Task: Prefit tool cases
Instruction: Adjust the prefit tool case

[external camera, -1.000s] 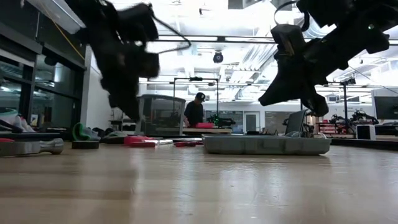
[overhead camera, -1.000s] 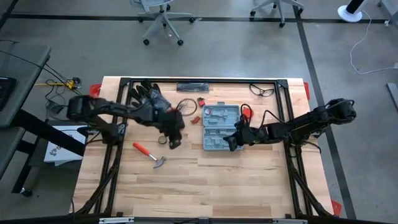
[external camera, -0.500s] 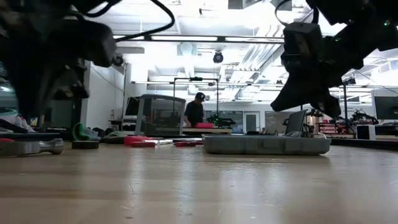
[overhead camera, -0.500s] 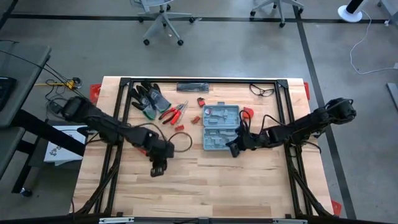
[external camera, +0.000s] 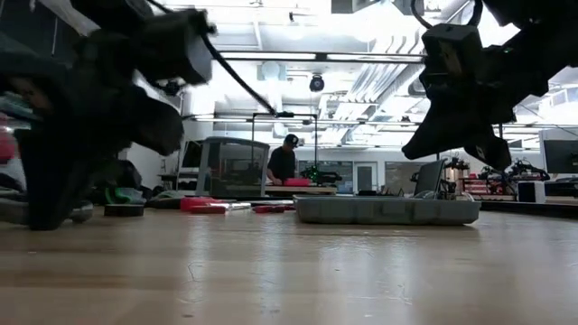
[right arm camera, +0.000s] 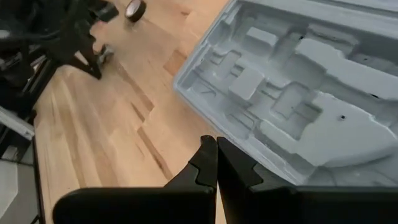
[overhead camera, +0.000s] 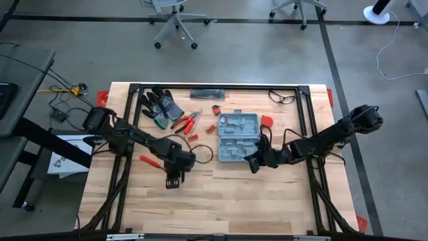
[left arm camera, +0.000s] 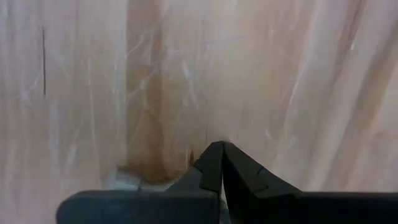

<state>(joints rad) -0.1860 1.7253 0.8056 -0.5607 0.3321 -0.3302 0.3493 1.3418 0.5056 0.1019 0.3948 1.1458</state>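
On the table [overhead camera: 221,194], open blue-grey case [overhead camera: 235,136]

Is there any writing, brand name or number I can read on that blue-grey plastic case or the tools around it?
None can be read.
Blue-grey plastic clamshell case: moulded recesses and a small red-and-white thing, no lettering.
Red-handled pliers and dark gloves: too small to show any marks.

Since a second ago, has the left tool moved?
Yes. In the high view the left tool has swung from near the gloves toward the table's near edge, away from the tool case, and is shut.
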